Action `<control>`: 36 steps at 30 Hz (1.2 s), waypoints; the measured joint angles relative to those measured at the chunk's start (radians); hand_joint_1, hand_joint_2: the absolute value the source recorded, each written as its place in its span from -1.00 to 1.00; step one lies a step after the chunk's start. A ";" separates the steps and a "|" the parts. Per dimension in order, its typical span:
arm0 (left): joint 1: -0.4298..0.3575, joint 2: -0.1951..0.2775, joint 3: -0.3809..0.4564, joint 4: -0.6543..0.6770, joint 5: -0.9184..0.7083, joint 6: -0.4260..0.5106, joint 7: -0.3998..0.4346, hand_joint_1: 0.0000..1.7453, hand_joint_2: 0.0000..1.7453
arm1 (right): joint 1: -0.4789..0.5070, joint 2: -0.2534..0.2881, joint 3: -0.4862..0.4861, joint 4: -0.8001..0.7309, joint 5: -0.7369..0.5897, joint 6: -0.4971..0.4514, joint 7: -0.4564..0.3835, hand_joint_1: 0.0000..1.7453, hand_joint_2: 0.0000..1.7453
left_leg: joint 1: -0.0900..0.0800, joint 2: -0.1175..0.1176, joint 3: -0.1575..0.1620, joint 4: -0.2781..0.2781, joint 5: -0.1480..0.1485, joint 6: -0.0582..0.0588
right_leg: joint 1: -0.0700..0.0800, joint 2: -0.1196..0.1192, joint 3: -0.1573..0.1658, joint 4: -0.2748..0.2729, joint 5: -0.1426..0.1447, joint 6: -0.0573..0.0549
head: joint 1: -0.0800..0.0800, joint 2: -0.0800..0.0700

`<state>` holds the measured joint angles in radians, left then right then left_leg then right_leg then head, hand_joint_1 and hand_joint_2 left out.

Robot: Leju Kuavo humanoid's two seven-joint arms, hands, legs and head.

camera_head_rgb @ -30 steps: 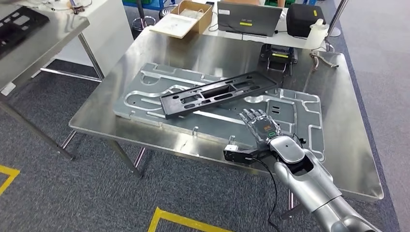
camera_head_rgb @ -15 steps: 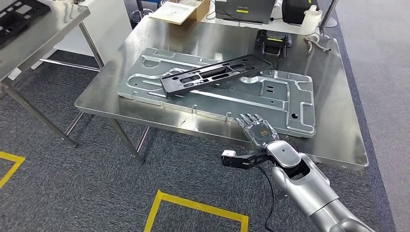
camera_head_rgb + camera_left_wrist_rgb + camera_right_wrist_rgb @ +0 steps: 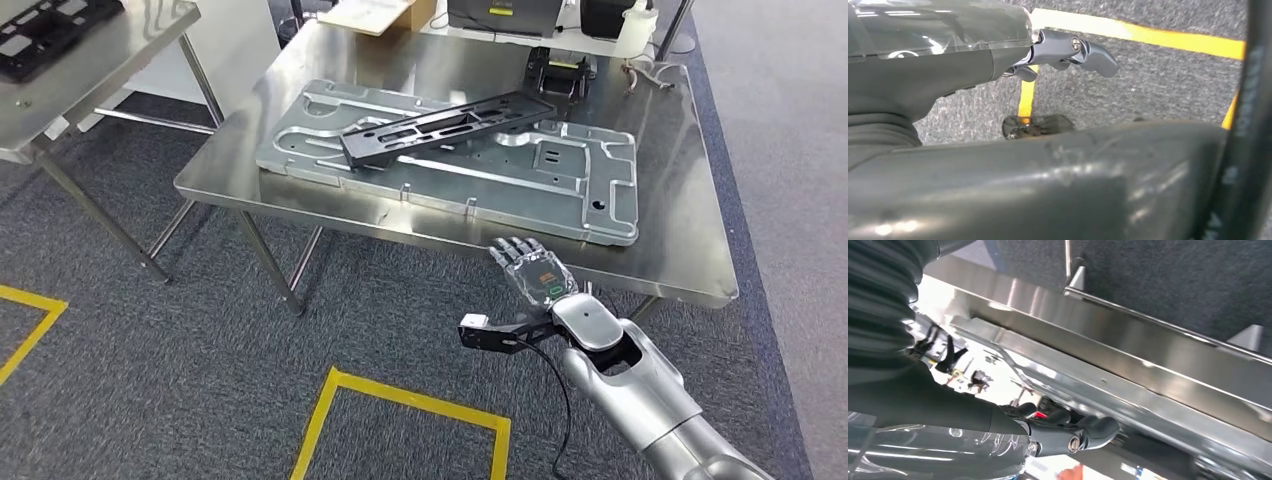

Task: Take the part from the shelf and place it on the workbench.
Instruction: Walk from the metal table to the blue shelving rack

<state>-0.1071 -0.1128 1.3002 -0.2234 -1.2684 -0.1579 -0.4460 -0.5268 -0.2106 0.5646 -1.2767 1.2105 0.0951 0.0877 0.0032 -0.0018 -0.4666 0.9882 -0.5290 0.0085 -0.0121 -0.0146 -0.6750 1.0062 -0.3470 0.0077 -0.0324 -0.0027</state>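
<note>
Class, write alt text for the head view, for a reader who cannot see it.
A long black part lies at a slant on a grey metal plate on a steel workbench. The robot's right hand hovers at the bench's near edge, holding nothing, fingers apart. Yellow floor tape marks the grey carpet below.

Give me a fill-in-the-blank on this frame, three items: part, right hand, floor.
1. The black part lies on the grey ____ plate on the workbench.
2. The right hand holds ____.
3. The tape lines on the carpet are ____.

Missing words: metal; nothing; yellow
</note>
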 joint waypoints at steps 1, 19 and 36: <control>0.001 0.000 0.000 0.000 0.000 0.000 0.000 -1.00 -1.00 | 0.001 0.000 0.000 0.000 0.000 0.000 0.000 -1.00 1.00 | 0.000 0.002 -0.008 -0.002 0.012 0.009 | -0.002 0.001 -0.004 -0.001 0.000 0.006 | 0.000 0.000; 0.020 -0.001 0.017 0.001 0.030 0.012 -0.001 -1.00 -1.00 | 0.352 0.014 -0.133 -0.136 -0.025 -0.296 -0.026 -1.00 -1.00 | 0.009 -0.001 -0.213 0.109 0.061 -0.017 | -0.002 -0.009 0.161 -0.018 -0.152 -0.027 | 0.000 0.000; 0.021 -0.006 0.070 0.001 0.089 0.039 -0.013 -1.00 -1.00 | 0.811 0.391 -0.876 -0.114 -0.168 -0.355 -0.449 -1.00 -1.00 | 0.003 0.011 -0.036 -0.029 0.055 0.037 | -0.002 0.011 -0.013 0.171 -0.228 0.022 | 0.000 0.000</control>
<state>-0.0860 -0.1191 1.3704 -0.2220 -1.1789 -0.1186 -0.4595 0.2840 0.1804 -0.3111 -1.3910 1.0430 -0.2603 -0.3609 0.0065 0.0096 -0.5030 0.9595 -0.4738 0.0451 -0.0142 -0.0035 -0.6884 1.1777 -0.5755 0.0293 -0.0323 -0.0027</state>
